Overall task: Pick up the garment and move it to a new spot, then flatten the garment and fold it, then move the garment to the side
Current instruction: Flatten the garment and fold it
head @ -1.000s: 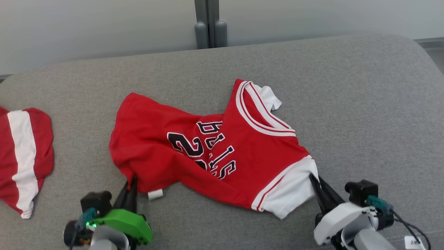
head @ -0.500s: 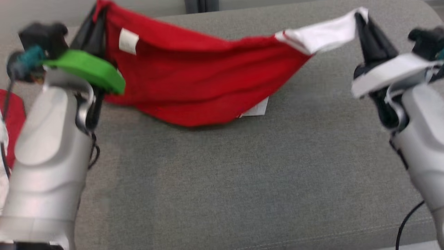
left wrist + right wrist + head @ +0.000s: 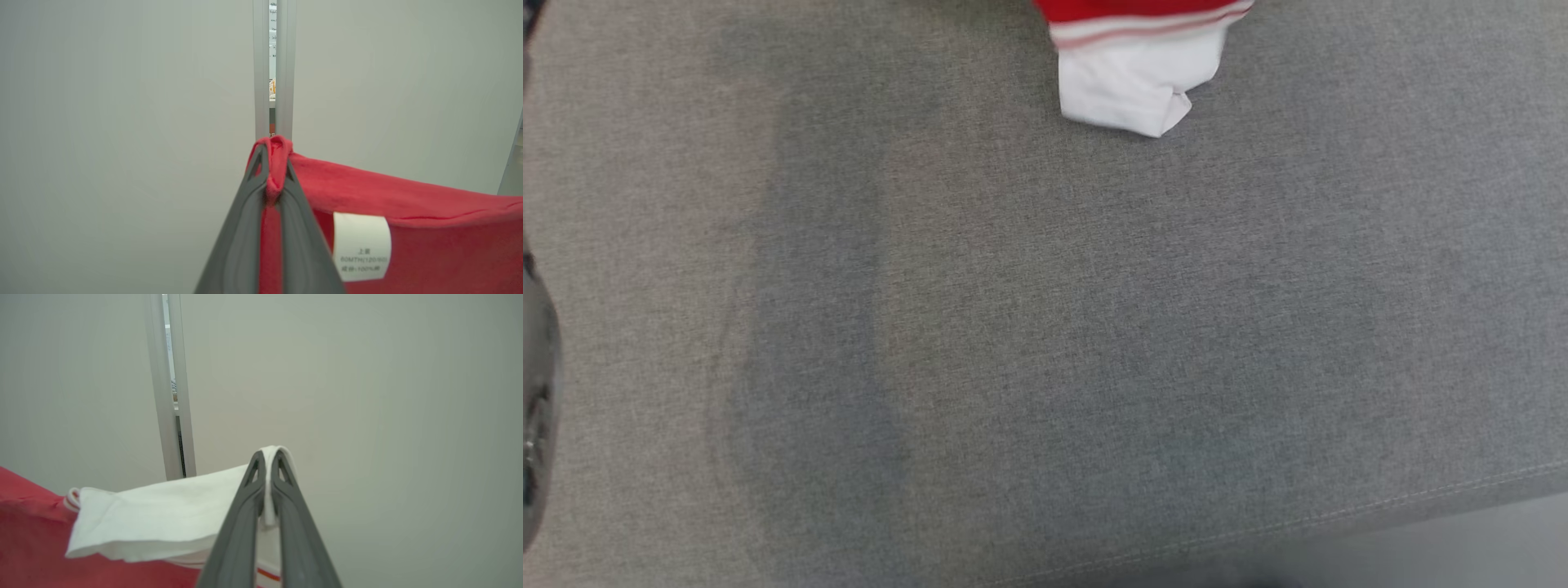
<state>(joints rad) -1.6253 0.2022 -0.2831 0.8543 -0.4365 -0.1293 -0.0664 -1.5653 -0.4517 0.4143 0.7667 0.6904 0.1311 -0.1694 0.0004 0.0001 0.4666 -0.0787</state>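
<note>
Cut off at twelve o'clock in the head view: the garment [image 3: 1141,10], with just a red strip, striped trim and one white sleeve [image 3: 1135,86] hanging down over the grey cushion [image 3: 1045,343]; contact between sleeve and cushion impossible to judge from here. Blurred against the nine o'clock edge of the same view, a dark shape [image 3: 535,392], perhaps part of an arm. Supplied by the wrist views instead, the two holds. Left gripper [image 3: 273,163] clenched on a bunched red corner, cloth squeezed between the grey fingers and poking out past their tips; red body stretching away toward four o'clock, a white care label [image 3: 361,247] just beside the fingers, print too small to read. Right gripper [image 3: 269,465] pinched tight on a fold of white fabric, that fabric spreading toward nine o'clock and meeting red cloth at eight. Behind both holds, a pale wall [image 3: 122,122] and a slim upright post [image 3: 269,81], with the lower part of the garment out of frame in each.
</note>
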